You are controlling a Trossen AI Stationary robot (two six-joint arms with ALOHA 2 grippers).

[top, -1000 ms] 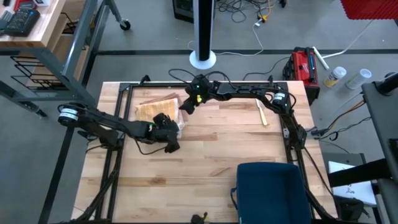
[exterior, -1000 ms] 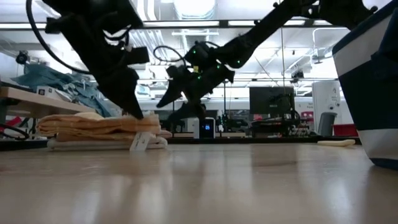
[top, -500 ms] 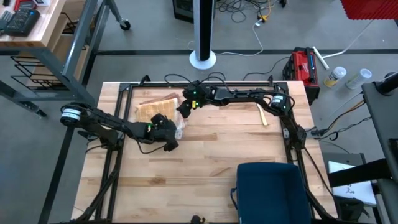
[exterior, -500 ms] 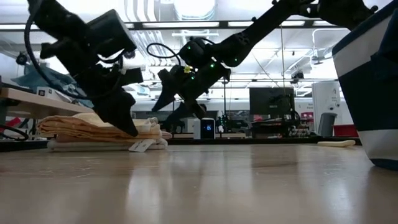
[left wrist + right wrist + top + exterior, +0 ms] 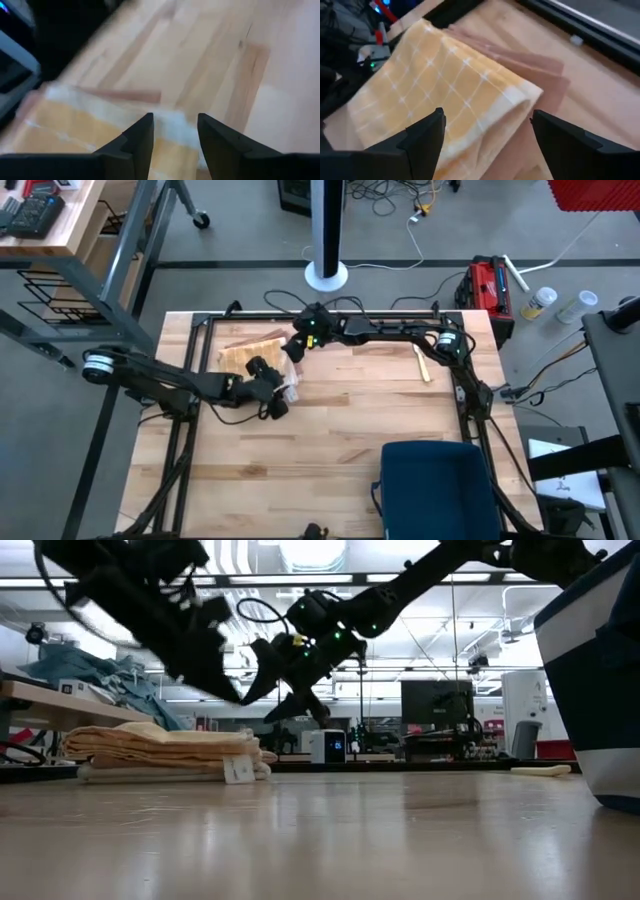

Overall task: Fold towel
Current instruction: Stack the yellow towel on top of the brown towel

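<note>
Yellow towel (image 5: 252, 352) sits folded in a flat stack at the far left of the table (image 5: 340, 450), w/ a small white tag (image 5: 238, 769) hanging off its right edge.

What changed: a sec ago the left gripper (image 5: 282, 379) was pressed down on the towel's right end. Now it has lifted off, and in the low view it hangs in the air above the stack, not touching. Its fingers (image 5: 141, 134) closed partway while it rose, w/ a gap between them and nothing held. So the towel was let go and stayed put. I think the fold is done or nearly done; maybe one more pat or tidy.

Left arm reaches in from the left side, low over the table, its gripper just right of the towel's near corner.

Right gripper (image 5: 297, 345) stayed about where it was. It now hovers above the stack's far right corner, fingers (image 5: 422, 138) spread wide, empty, pointing down at the cloth. Right arm stretches along the far edge of the table from the right side.
</note>
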